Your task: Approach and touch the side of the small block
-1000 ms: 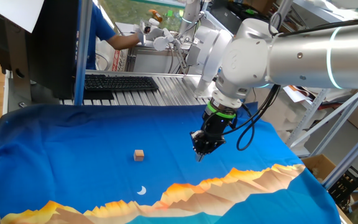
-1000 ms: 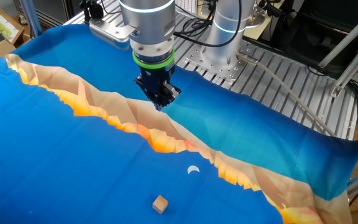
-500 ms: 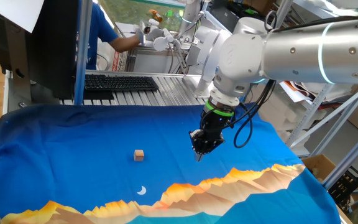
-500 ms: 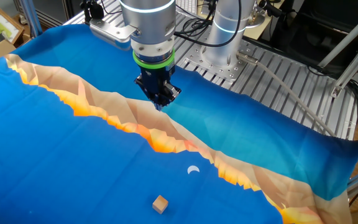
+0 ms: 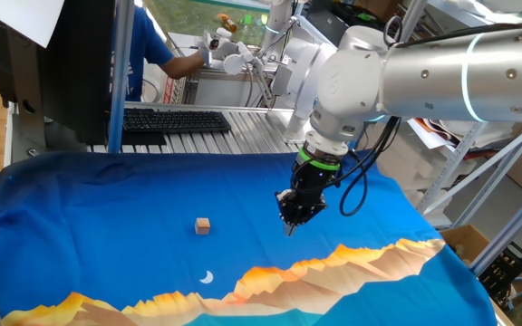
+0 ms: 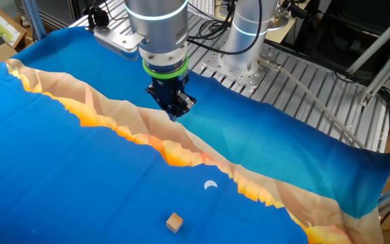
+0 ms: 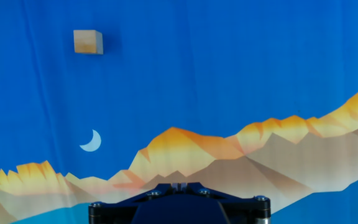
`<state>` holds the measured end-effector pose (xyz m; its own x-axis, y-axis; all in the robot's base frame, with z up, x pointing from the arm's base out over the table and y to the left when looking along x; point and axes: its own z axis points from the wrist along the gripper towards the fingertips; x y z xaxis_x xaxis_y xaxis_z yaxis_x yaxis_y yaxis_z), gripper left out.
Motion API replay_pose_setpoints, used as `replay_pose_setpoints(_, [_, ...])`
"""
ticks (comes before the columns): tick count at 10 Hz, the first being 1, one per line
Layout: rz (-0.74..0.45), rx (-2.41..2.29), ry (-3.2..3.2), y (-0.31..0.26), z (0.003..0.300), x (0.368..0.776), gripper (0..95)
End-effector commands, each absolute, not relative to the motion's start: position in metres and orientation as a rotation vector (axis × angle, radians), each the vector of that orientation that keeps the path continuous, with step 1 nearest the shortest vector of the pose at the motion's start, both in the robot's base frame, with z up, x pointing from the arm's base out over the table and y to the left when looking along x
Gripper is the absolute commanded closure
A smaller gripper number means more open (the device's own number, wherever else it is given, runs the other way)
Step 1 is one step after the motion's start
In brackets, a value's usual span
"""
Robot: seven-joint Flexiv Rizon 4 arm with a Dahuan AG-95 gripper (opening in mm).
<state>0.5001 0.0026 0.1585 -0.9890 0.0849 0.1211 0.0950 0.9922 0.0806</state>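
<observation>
The small block (image 5: 203, 225) is a tiny light-brown wooden cube lying on the blue cloth; it also shows as the small block (image 6: 175, 221) near the bottom edge and the small block (image 7: 87, 42) at upper left in the hand view. My black gripper (image 5: 289, 225) hangs well above the cloth, well to the right of the block and apart from it. In the other fixed view the gripper (image 6: 174, 115) is far behind the block. Its jaws are shut with nothing between them; the gripper (image 7: 179, 185) tip peeks in at the bottom of the hand view.
A white crescent mark (image 5: 207, 278) is printed on the cloth near the block, above an orange mountain print (image 5: 352, 258). A black keyboard (image 5: 175, 119) and a person in blue (image 5: 152, 50) are behind the table. Metal frame posts (image 5: 120, 72) stand at the back left.
The arm's upper links have shifted slightly to the left; the gripper tip has barely moved. The block has stayed in place.
</observation>
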Motion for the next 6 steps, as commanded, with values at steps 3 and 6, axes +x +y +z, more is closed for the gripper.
replay_pose_setpoints(3, [-0.11, -0.138, -3.03, 0.0025, 0.1588, 0.4989, 95.0])
replay_pose_setpoints(6, [-0.1, -0.133, -3.031, 0.0025, 0.1587, 0.4988, 95.0])
